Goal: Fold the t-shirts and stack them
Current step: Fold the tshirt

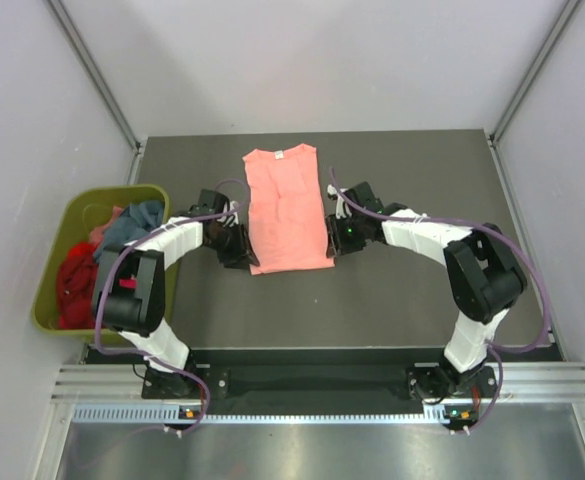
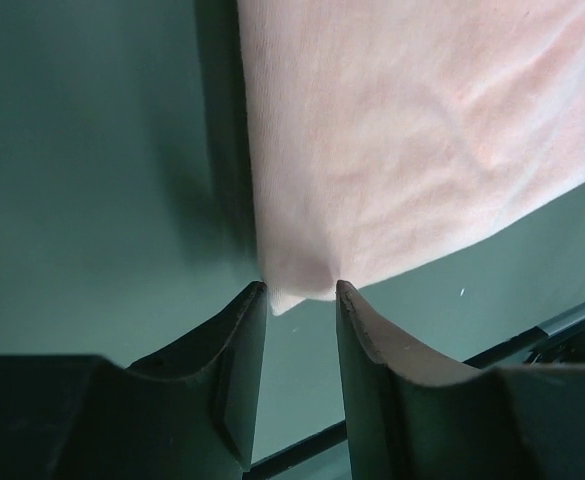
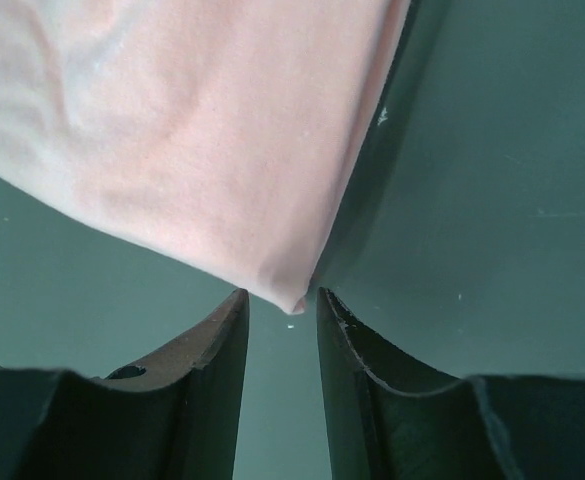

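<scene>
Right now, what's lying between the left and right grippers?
The salmon-pink t-shirt, lying flat on the table, fills the stretch between left gripper and right gripper. The top view shows it, one bottom corner by each.

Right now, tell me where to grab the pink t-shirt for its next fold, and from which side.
Take the salmon-pink t-shirt by its two near hem corners, one per pincer: left pincer at the left corner, right pincer at the right. Come in low from the near side. It lies flat, collar away, and each corner points into open jaws.
</scene>
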`<state>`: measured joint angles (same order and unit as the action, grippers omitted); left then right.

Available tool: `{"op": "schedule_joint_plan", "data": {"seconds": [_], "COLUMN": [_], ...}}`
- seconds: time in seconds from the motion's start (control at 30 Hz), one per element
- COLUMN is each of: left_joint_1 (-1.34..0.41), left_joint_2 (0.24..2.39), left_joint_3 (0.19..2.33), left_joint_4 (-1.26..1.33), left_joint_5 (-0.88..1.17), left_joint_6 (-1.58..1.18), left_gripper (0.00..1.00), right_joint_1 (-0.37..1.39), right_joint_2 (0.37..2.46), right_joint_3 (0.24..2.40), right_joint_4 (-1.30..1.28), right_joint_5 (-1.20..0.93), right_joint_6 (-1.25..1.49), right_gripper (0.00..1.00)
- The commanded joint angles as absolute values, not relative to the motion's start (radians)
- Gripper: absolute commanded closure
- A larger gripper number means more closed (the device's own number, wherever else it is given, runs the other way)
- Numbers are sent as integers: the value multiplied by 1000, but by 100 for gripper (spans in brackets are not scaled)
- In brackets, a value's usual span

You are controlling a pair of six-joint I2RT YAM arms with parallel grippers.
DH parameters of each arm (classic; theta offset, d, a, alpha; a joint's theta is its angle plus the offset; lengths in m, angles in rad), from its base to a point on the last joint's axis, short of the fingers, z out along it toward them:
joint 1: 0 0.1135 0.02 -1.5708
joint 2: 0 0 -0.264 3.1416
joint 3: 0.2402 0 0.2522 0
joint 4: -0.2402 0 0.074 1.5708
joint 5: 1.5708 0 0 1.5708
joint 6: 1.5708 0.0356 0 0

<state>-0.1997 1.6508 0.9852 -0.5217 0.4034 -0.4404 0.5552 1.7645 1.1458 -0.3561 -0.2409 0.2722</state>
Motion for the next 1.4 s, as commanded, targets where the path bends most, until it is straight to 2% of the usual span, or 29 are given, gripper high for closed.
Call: {"op": "schedule_joint_plan", "data": {"seconds": [0.0, 0.3, 0.57, 0.6, 0.63, 0.67, 0.7, 1.0, 1.23, 1.37], "left_joint_1": [-207, -219, -222, -222, -222, -224, -224, -222, -224, -224], "left_joint_2": [1674, 1643, 1611, 1612, 1614, 1615, 1614, 1532, 1554, 1555], "left_joint_3": [980, 969, 968, 962, 951, 945, 940, 907, 850, 847], "left_joint_4": [-468, -509, -558, -561, -563, -564, -566, -583, -526, -525], "left_joint_5": [416, 390, 373, 371, 368, 364, 365, 403, 482, 457], "left_joint_6": [-428, -419, -394, -388, -385, -384, -377, -385, -391, -390], "left_gripper": [61, 57, 56, 56, 57, 57, 58, 62, 64, 64], "right_joint_1": [554, 555, 554, 555, 555, 555, 554, 551, 551, 551], "right_joint_2": [1801, 1835, 1851, 1852, 1852, 1848, 1845, 1760, 1709, 1701], "right_joint_3": [1160, 1134, 1115, 1114, 1111, 1109, 1106, 1008, 916, 916], "right_joint_4": [-298, -265, -241, -235, -235, -235, -235, -198, -137, -137], "right_joint_5": [-278, -288, -290, -290, -288, -281, -272, -227, -248, -249], "right_joint_6": [247, 242, 244, 247, 248, 250, 256, 328, 382, 382], "right_gripper": [66, 68, 78, 81, 92, 98, 100, 100, 100, 100]}}
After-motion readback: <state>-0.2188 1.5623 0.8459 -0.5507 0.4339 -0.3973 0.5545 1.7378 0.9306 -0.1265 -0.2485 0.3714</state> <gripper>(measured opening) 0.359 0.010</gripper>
